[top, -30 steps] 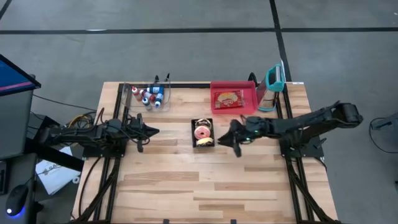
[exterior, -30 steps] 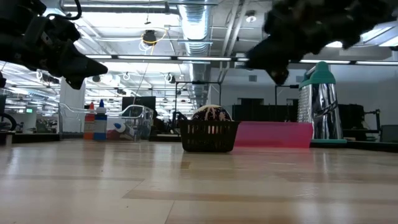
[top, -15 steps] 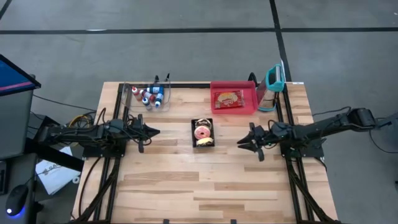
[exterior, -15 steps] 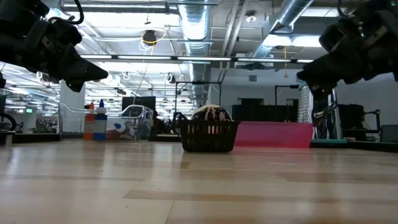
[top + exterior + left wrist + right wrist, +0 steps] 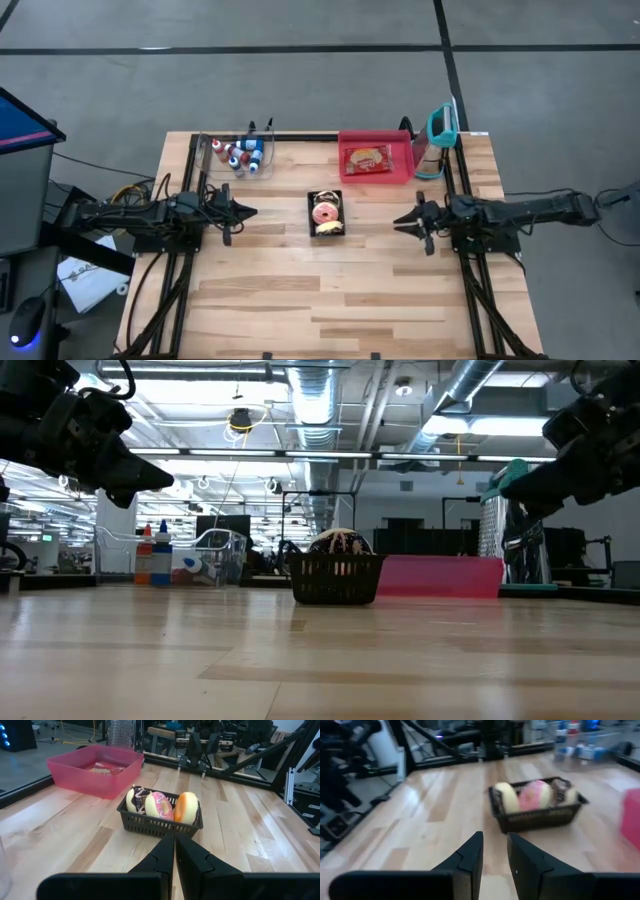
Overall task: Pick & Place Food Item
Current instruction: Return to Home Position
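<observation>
A small black basket [image 5: 311,213] stands in the middle of the table, a little toward the far edge. It holds a chocolate donut [image 5: 136,800], a pink donut [image 5: 159,806] and a yellow bun [image 5: 186,807]. My left gripper [image 5: 245,211] hovers shut to the basket's left, pointing at it. My right gripper [image 5: 400,222] hovers to the basket's right, also pointing at it, well apart from it. Its fingers [image 5: 495,845] stand a little open with nothing between them.
A red bin [image 5: 342,160] with a packet in it stands at the far edge behind the basket. A teal-topped grater [image 5: 440,135] is to its right, and a clear box of bottles [image 5: 237,155] to its left. The near half of the table is bare wood.
My right gripper has drawn back from beside the basket toward the table's right edge and sunk a little, its arm folding back. The basket and its food have not moved.
</observation>
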Motion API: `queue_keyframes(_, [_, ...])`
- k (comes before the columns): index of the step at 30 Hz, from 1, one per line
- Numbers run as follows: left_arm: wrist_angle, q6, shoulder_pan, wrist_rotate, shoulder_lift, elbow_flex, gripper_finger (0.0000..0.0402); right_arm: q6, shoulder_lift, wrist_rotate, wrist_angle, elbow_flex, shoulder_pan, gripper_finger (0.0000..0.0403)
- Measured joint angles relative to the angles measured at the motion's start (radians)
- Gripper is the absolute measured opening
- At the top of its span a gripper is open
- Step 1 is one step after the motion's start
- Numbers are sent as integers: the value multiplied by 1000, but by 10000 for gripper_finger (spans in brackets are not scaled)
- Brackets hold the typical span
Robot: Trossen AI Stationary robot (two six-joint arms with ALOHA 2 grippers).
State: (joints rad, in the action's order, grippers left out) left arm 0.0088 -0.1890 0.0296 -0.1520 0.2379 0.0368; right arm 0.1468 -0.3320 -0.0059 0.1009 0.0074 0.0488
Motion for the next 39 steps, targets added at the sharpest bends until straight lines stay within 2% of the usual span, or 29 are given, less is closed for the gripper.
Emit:
queue_keyframes(2, [0,0,0,0,0,0,12,0,98,36,-82,0,6,82])
queue_keyframes(5, [1,0,0,0,0,0,12,-8,176,27,-85,0,14,82])
queue_keyframes(13, [0,0,0,0,0,0,12,-26,263,10,-87,0,17,82])
queue_keyframes(18, [0,0,0,0,0,0,12,67,330,6,-88,0,30,82])
queue_keyframes(39, [9,0,0,0,0,0,12,56,311,6,-89,-1,36,82])
